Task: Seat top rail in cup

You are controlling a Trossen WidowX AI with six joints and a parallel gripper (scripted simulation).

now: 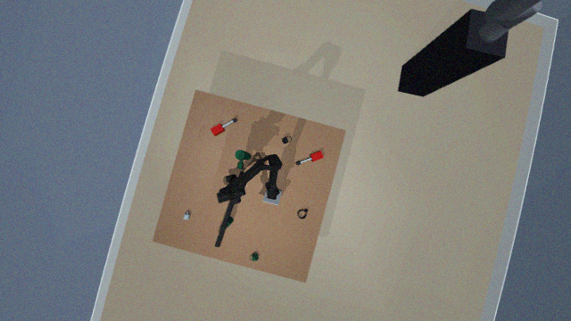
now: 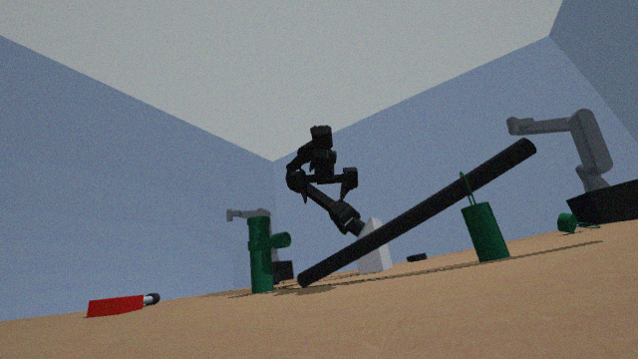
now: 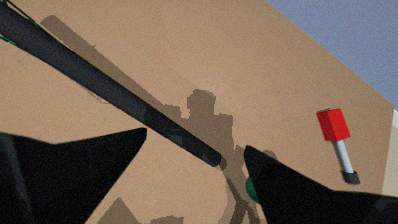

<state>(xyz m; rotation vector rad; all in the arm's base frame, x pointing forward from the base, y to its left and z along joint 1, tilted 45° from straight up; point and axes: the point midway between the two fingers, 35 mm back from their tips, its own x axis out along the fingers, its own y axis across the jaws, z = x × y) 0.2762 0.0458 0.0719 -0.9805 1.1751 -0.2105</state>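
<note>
Brown surface (image 1: 187,178) carried two red-handled tools (image 1: 223,127) (image 1: 310,158), green big post (image 2: 260,254), shorter green post (image 2: 483,231), white arm base (image 2: 375,249). Rail's low end (image 2: 306,279) rested near big post. Small black rings (image 1: 302,213), possibly fittings.

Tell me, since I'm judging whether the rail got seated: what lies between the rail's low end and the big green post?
Only bare brown mat. In the exterior view the rail's low end rests on it, apart from the post and its cup.
</note>
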